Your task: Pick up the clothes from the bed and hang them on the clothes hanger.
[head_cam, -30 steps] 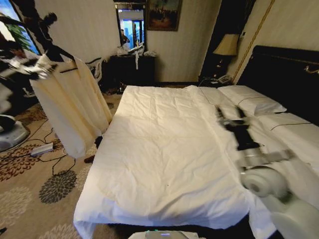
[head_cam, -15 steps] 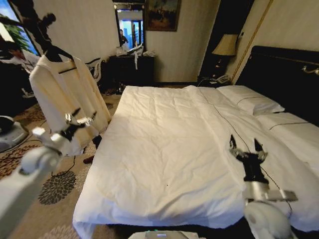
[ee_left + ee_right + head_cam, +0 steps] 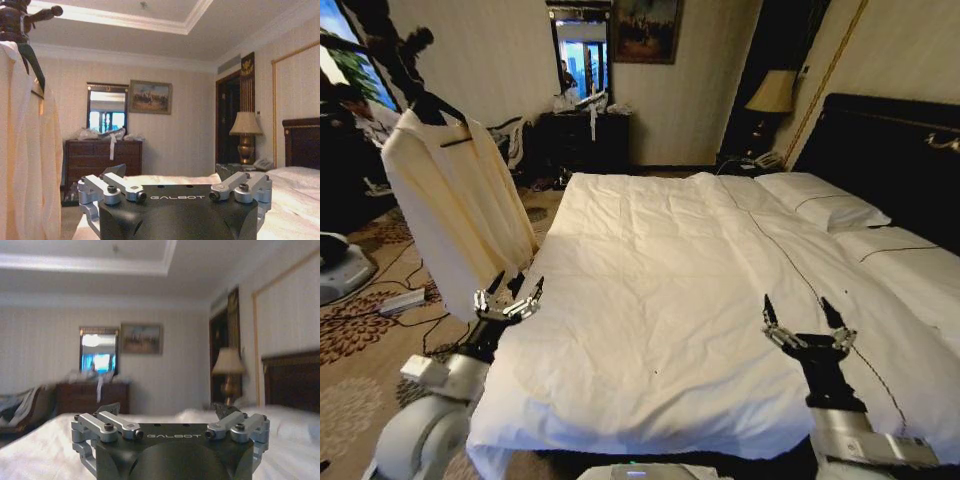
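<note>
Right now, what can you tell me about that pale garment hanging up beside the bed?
The cream shirt is a long, light-coloured garment of soft-looking cloth, hanging full length with its sleeves down. It is draped over a thin dark clothes hanger whose shoulders show at the collar, suspended from a dark stand to the left of the bed. Its hem hangs just beyond the left gripper, which holds nothing. Loose vertical folds run down it.

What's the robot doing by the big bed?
Right now it holds nothing. Its left gripper hangs open at the bed's left edge, and its right gripper is open over the white duvet. A white garment already hangs on the clothes hanger to the left.
</note>
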